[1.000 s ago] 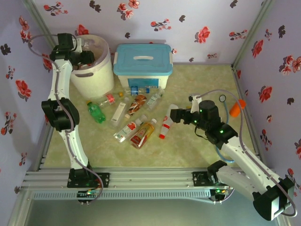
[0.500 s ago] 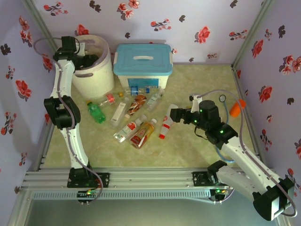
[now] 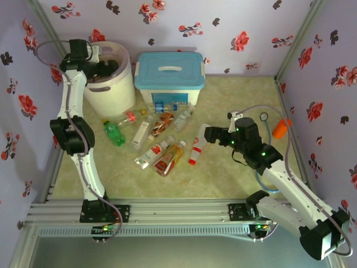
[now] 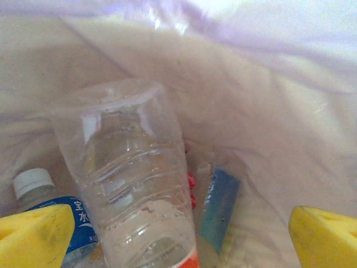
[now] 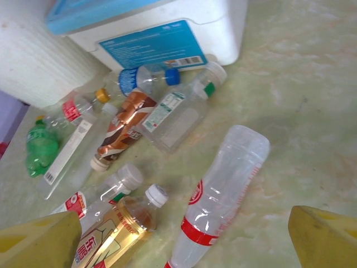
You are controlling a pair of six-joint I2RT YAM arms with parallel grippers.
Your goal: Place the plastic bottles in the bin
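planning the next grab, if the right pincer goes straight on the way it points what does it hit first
Most likely the clear red-labelled bottle lying on the table, centred ahead of the open right pincer; depth is hard to judge.

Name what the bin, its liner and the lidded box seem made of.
Bin: rigid white plastic, matte, moulded handle slot. Liner: thin pale film, probably plastic; it creases and shines. Lidded box: hard plastic, smooth blue lid, white body.
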